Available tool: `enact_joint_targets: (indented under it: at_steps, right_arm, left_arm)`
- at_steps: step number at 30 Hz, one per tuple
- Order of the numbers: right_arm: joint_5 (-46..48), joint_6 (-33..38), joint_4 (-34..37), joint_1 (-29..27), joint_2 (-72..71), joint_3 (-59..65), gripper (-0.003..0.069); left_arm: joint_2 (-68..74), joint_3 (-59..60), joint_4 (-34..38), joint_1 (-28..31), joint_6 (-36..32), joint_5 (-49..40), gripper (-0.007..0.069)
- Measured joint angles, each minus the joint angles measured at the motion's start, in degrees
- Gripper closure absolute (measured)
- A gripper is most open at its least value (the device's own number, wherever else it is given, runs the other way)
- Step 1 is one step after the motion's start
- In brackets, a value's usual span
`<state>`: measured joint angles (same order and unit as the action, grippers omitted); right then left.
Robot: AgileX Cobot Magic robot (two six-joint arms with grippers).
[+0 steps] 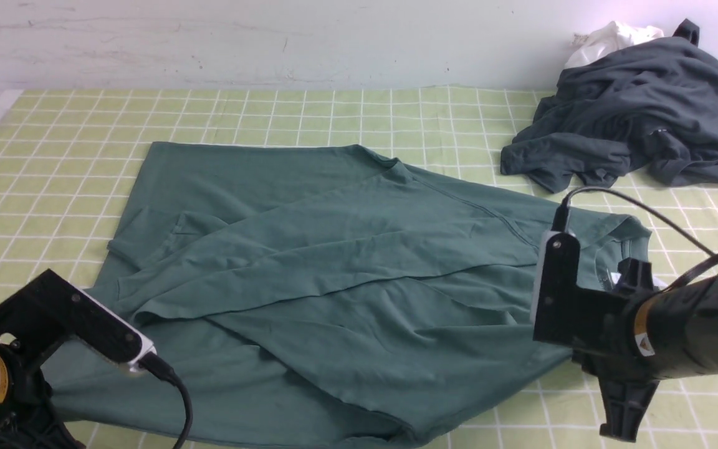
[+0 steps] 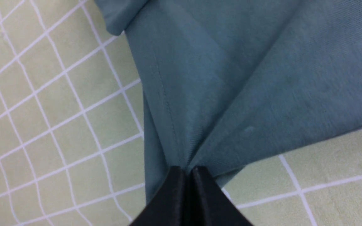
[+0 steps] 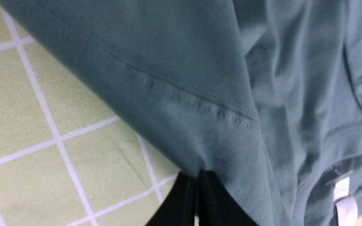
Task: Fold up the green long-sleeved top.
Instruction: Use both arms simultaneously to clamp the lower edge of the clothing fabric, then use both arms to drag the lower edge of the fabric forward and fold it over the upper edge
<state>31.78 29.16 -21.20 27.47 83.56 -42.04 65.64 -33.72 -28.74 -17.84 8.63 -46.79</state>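
The green long-sleeved top (image 1: 334, 262), a large dull forest-green cotton crew-neck, lies spread across the middle of the table on a pale green cloth with a white grid (image 1: 53, 156). Seen from the front, its collar end points toward 3 o'clock and its hem end toward 9 o'clock. Long folds of its own fabric cross the body diagonally, and a ribbed cuff shows near the 9 o'clock edge.

The left gripper (image 2: 187, 171) comes in from 8 o'clock. Its black fingers (image 2: 174, 188) are pressed together, pinching a bunched corner of the top, and the cloth fans away from the tips in tight creases. The checked cloth shows on both sides of that corner.

The right gripper (image 3: 198, 174) reaches in from 4 o'clock, at the collar end. Its fingers (image 3: 212, 194) are likewise closed tight on an edge of the top beside a stitched seam, with the fabric gathered at the tips. The small white neck label (image 3: 344, 188) lies just beside that pinch, inside the collar.

At 2 o'clock, almost touching the top, a crumpled dark charcoal-grey garment (image 1: 639, 118) sits heaped against the pale wall (image 1: 272, 37). A small white cloth (image 1: 608, 37) pokes out behind it at its far edge.
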Motion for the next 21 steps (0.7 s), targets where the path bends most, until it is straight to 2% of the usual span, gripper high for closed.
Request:
enact_joint_targets:
  at_steps: [5,9,15,21]
  right_arm:
    - [4.33,-6.9,0.8,-0.06,-2.22,-2.87,0.0663]
    - [3.56,-13.03,0.57,-3.01,0.12,-8.31,0.0664]
    - [0.42,-16.9,2.01,-9.3,9.73,-19.99,0.0664]
    - [0.85,-16.79,3.7,-12.36,20.84,-32.83,0.0664]
  left_arm:
    - [0.0,-6.61,-0.88,1.38,7.43,-3.06,0.0625]
    - [2.3,-13.54,-2.44,6.33,13.14,4.45,0.0624]
    - [15.54,-26.93,-2.62,12.36,14.88,12.07,0.0624]
    - [33.75,-44.09,-2.82,12.79,14.88,12.7,0.0624]
